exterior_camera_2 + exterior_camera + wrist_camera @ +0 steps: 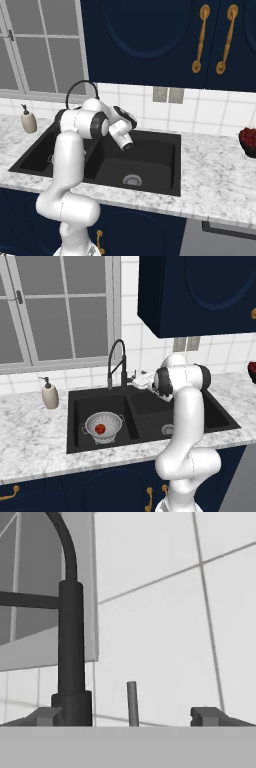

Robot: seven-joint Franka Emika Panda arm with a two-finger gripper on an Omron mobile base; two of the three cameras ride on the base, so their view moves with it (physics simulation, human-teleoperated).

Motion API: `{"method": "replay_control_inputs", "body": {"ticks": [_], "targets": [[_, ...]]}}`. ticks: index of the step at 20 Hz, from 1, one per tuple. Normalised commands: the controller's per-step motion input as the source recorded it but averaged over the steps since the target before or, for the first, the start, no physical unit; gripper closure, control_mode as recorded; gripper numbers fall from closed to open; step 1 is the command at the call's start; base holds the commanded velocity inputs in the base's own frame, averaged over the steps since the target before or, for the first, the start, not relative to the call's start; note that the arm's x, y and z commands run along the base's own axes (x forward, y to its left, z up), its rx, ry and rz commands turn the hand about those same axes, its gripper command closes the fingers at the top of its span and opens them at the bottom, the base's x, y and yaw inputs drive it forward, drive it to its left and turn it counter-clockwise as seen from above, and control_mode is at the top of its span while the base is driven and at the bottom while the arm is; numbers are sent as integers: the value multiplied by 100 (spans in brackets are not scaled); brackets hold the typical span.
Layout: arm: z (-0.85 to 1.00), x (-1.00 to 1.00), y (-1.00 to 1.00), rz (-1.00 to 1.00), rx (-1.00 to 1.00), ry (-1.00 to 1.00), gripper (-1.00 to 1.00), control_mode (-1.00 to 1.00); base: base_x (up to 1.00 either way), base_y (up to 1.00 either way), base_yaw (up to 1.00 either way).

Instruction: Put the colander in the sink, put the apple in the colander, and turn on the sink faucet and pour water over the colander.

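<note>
Gripper [132,716] sits at faucet base, fingers spread wide, nothing between them but a slim upright rod, which I judge to be the faucet's side lever [132,703]. Hand view: left fingertip [46,716] at 8 o'clock, right one at 4 o'clock, lever standing close to dead centre, at 6 o'clock of the frame, long axis vertical in that view. Faucet's thick black column [71,657] rises just left of the lever, beside the left fingertip; whether tip touches column, cannot tell.

Key relation: lever lies straight ahead of the hand, between the open fingers, slightly nearer the left one. Judgement: next move is a push or a close on the lever; the column alongside leaves little room on that side, so contact there is the risk.

Left base view: sink faucet [116,363] at 12 o'clock of the sink [210,416], on the rear rim by the basin divider; gripper [141,379] just to its right. Colander [104,425] on the floor of the left basin, at approx 7 o'clock from the faucet, apple [100,429] inside it. Spout appears to arch over towards the left basin. No water seen running. Steps 1 and 2 look done; faucet step outstanding
</note>
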Motion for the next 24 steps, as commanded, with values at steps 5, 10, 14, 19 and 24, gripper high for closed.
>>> {"method": "replay_control_inputs", "body": {"ticks": [5, 10, 14, 19, 24], "targets": [[-13, 41, 13, -3, 0, 6, -100, -100, 0, 0, 0], [-39, 46, 0, -5, 0, 7, -100, -100, 0, 0, 0], [-29, 47, 0, -6, 2, 5, -100, -100, 0, 0, 0], [0, 31, -5, -9, 12, 0, -100, -100, 0, 0, 0], [-8, 34, -65, -10, 24, 0, 100, -100, 0, 0, 0]]}}
